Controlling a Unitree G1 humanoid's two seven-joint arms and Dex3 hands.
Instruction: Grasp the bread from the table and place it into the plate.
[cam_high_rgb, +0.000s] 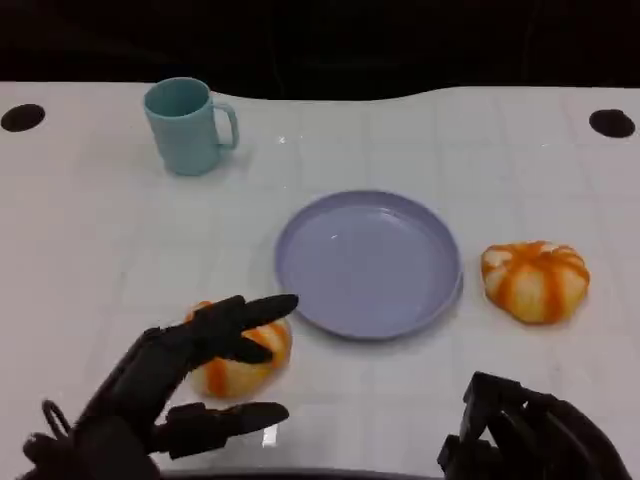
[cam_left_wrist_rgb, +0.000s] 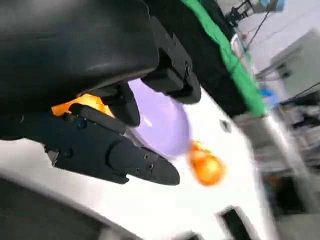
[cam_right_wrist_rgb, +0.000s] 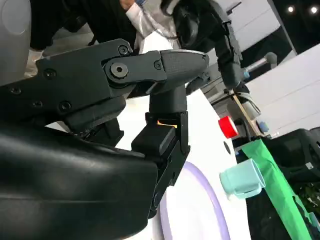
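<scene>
Two orange-and-white striped breads lie on the white table. The near bread (cam_high_rgb: 240, 362) sits just left of the lavender plate (cam_high_rgb: 368, 262), which has nothing on it. My left hand (cam_high_rgb: 170, 385) is open in the air above this bread: its fingers reach out over it and its thumb stays apart on the near side. Through those fingers the left wrist view shows the near bread (cam_left_wrist_rgb: 82, 102) with the plate (cam_left_wrist_rgb: 162, 122) beyond. The other bread (cam_high_rgb: 535, 280) rests right of the plate. My right hand (cam_high_rgb: 525, 432) hangs at the table's near right edge, fingers curled in, holding nothing.
A teal mug (cam_high_rgb: 188, 125) stands at the back left, well away from the plate. Two black round holes (cam_high_rgb: 22, 117) mark the table's far corners. In the right wrist view a red object (cam_right_wrist_rgb: 227, 126) sits past the mug (cam_right_wrist_rgb: 243, 180).
</scene>
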